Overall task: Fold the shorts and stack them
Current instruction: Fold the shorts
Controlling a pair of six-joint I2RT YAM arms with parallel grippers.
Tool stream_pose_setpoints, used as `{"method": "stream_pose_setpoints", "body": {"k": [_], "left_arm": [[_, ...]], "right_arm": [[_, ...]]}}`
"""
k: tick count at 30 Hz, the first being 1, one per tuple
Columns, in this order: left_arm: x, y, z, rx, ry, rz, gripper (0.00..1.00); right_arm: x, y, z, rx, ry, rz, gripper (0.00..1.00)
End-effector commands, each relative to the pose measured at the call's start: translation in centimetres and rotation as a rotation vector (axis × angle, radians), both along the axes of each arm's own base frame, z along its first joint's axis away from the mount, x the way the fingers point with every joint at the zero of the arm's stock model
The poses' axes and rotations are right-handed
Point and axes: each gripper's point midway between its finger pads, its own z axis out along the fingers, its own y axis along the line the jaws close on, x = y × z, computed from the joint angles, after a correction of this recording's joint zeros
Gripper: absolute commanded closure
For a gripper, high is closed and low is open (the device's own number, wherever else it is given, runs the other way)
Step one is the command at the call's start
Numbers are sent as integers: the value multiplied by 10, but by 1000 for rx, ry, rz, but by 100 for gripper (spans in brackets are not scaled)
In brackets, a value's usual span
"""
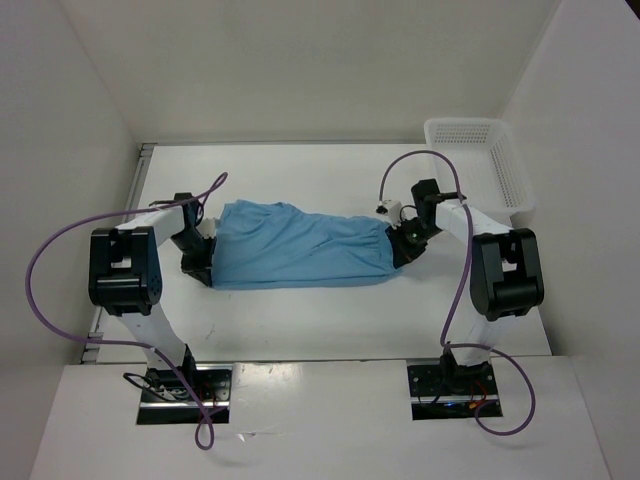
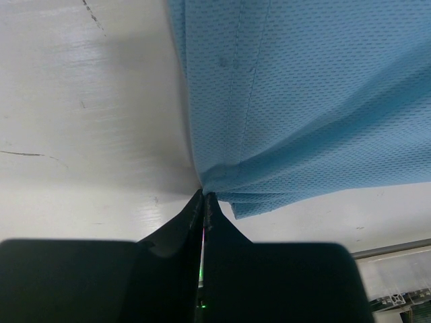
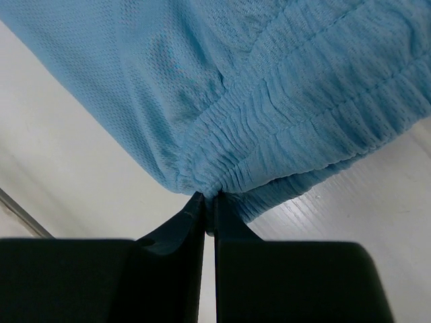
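– So, where do the shorts (image 1: 300, 248) sit?
– Lying across the middle of the table (image 1: 300, 320), drawn out sideways between the 2 arms. The white basket (image 1: 480, 160) is well apart from them, at the far right corner.
– And the grips?
– The left gripper (image 2: 204, 202) is closed on a corner of the leg hem, pinching it at the very tips. The right gripper (image 3: 209, 202) is closed on a bunch of the gathered waistband (image 3: 303, 134), also right at the tips.
– What worries you?
– Both holds look shallow. My guess is that if the arms pull apart too far or lift unevenly, the thin mesh could slide out of 1 pinch, and that end would drop in a heap.
– Anything else?
– On the left, layers fan out just beside the pinch, so perhaps not all of them are caught. A lift could then leave 1 layer trailing and skew the fold. The elastic might also spring back once released and wrinkle that edge.
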Motion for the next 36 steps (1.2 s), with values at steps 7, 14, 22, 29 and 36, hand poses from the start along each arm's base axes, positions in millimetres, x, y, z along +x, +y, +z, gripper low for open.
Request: {"method": "stream_pose_setpoints", "body": {"k": [7, 14, 22, 29, 36], "left_arm": [[-5, 3, 4, 10, 25, 1, 90], [78, -2, 99, -44, -397, -4, 67], [163, -22, 95, -83, -508, -68, 56], [220, -43, 70, -60, -592, -123, 51], [254, -66, 53, -45, -644, -166, 51]], "right_arm": [[18, -14, 18, -31, -93, 6, 43], [7, 0, 26, 53, -57, -30, 28], [12, 3, 26, 101, -45, -78, 22], [21, -2, 17, 114, -50, -194, 10], [16, 6, -2, 57, -44, -177, 24]]}}
